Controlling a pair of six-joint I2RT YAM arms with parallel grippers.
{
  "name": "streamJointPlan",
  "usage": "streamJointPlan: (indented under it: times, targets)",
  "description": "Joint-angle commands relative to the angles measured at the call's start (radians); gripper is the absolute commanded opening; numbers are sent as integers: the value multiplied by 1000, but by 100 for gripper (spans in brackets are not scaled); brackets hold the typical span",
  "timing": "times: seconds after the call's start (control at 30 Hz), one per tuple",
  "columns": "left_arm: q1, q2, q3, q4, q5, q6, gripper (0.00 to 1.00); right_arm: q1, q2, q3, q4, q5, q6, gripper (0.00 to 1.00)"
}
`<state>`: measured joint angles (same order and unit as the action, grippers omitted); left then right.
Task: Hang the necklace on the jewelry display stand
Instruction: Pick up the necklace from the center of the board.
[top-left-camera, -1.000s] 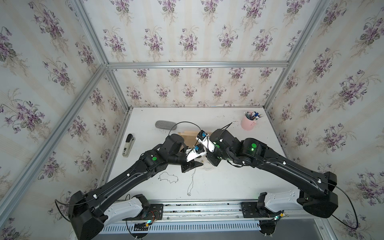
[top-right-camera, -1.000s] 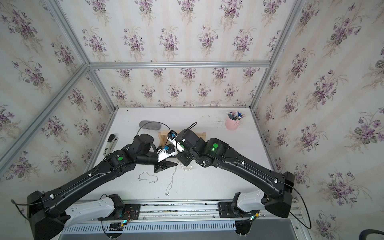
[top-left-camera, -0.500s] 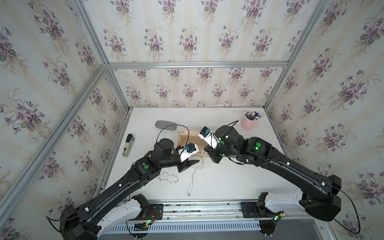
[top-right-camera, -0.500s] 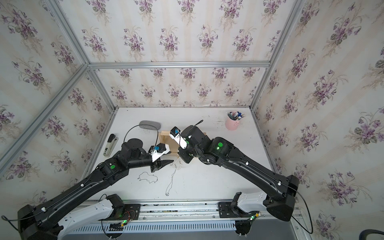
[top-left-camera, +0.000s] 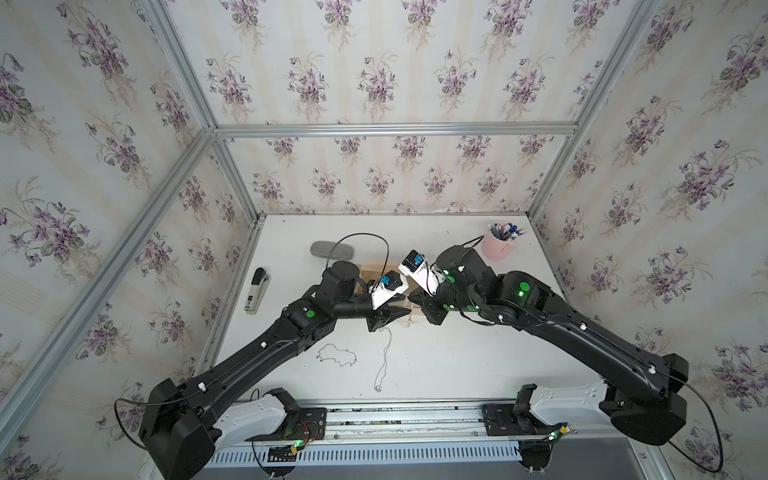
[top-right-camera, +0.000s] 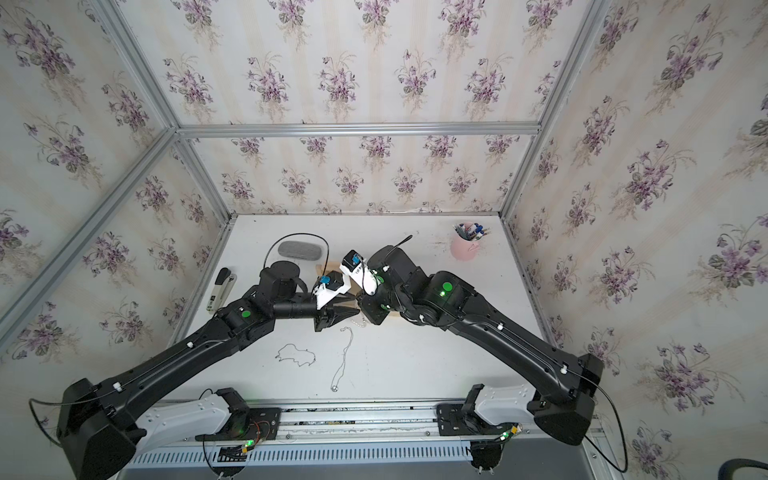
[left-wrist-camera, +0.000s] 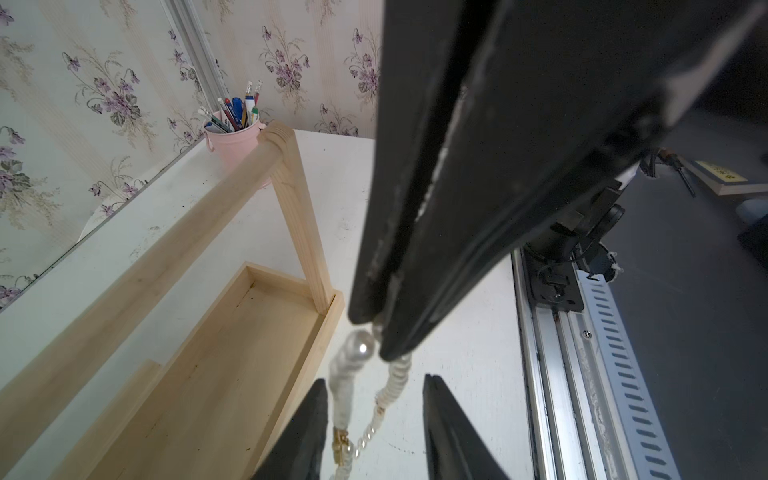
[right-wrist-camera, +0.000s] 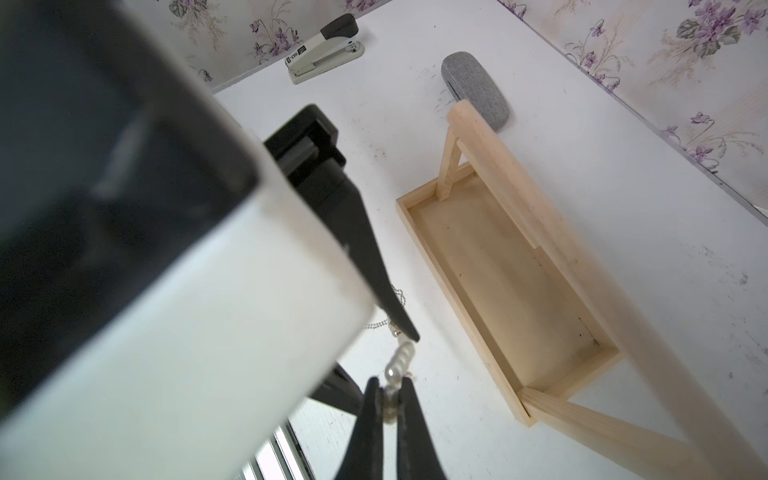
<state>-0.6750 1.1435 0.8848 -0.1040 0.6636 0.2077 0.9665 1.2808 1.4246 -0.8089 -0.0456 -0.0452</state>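
Note:
The necklace (left-wrist-camera: 347, 374), a white pearl strand with a gold clasp, hangs from my right gripper (right-wrist-camera: 391, 382), which is shut on it high above the table in front of the jewelry display stand (right-wrist-camera: 498, 270). My left gripper (left-wrist-camera: 374, 378) is open, its fingers either side of the two hanging strands. In both top views the two grippers meet tip to tip, left gripper (top-left-camera: 400, 312) (top-right-camera: 353, 311) against right gripper (top-left-camera: 413, 298) (top-right-camera: 362, 300), with the pearls (top-left-camera: 405, 323) (top-right-camera: 360, 322) below them. The arms hide most of the light-wood stand (top-left-camera: 370, 272) there. Its rail (left-wrist-camera: 145, 270) shows bare.
A thin dark chain (top-left-camera: 336, 357) and a silver chain with a pendant (top-left-camera: 384, 359) lie on the white table toward the front. A grey case (top-left-camera: 332, 250), a stapler (top-left-camera: 257, 291) and a pink pen cup (top-left-camera: 496, 248) stand farther back and to the sides.
The left arm drew back to the left, then swung in again toward the right gripper, its jaws still part open. The right gripper has kept hold of the necklace.

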Motion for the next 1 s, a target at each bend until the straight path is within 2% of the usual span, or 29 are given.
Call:
streamJointPlan:
  times: [0.0, 0.47, 0.67, 0.9, 0.97]
  targets:
    - [7, 10, 2, 73, 26, -24, 47, -5, -10, -4, 6, -13, -7, 0]
    - [50, 60, -22, 187, 91, -96, 36, -40, -33, -36, 34, -48, -10, 0]
    - [50, 95, -5, 195, 118, -106, 44, -45, -33, -39, 45, -54, -7, 0]
    - [48, 121, 5, 258, 131, -139, 45, -46, -32, -44, 60, -75, -1, 0]
    - [45, 134, 18, 261, 142, -143, 49, -48, -31, -51, 65, -75, -1, 0]
